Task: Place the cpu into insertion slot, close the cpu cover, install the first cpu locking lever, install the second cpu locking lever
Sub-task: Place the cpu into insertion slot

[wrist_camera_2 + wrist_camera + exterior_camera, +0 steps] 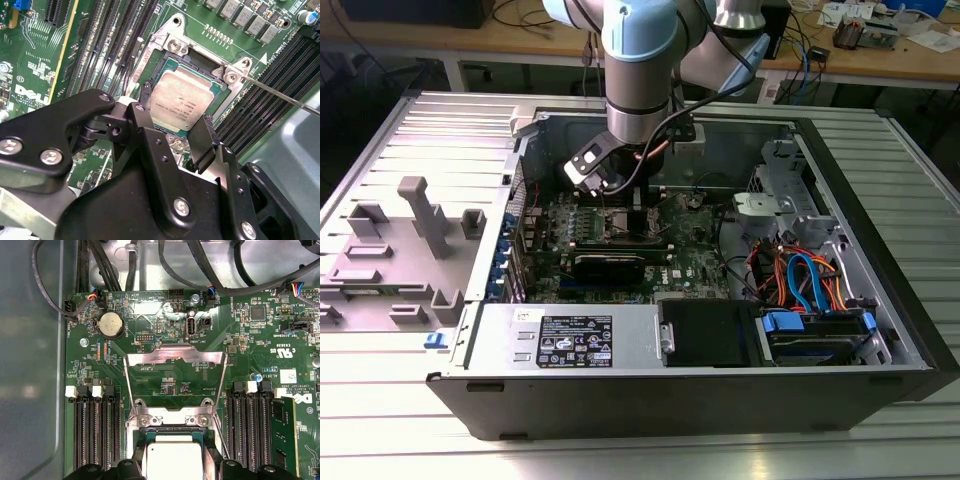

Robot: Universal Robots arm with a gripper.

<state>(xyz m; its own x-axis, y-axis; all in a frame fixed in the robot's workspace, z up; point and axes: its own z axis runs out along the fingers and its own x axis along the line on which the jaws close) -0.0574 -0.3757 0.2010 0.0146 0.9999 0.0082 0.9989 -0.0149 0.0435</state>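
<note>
The cpu [180, 97] is a small square chip with a silver-grey top, lying in the socket on the green motherboard [45, 60]. My gripper [177, 107] stands over it, one black finger [146, 92] against each of two opposite edges, shut on the chip. The first wrist view shows the cpu [172, 455] between the same fingers [137, 462]. The cpu cover [175, 357], a thin silver frame, is swung open away from the socket. A thin wire lever [280, 92] sticks out beside the socket. In the exterior view my gripper [625, 205] reaches down into the open computer case [880, 290].
Black memory slots [97, 430] flank the socket on both sides. A coin battery [111, 325] and black cables [100, 270] lie beyond the cover. A long black card [610, 265], a drive bay with blue and orange cables [810, 285], and grey fixtures [420, 215] show in the exterior view.
</note>
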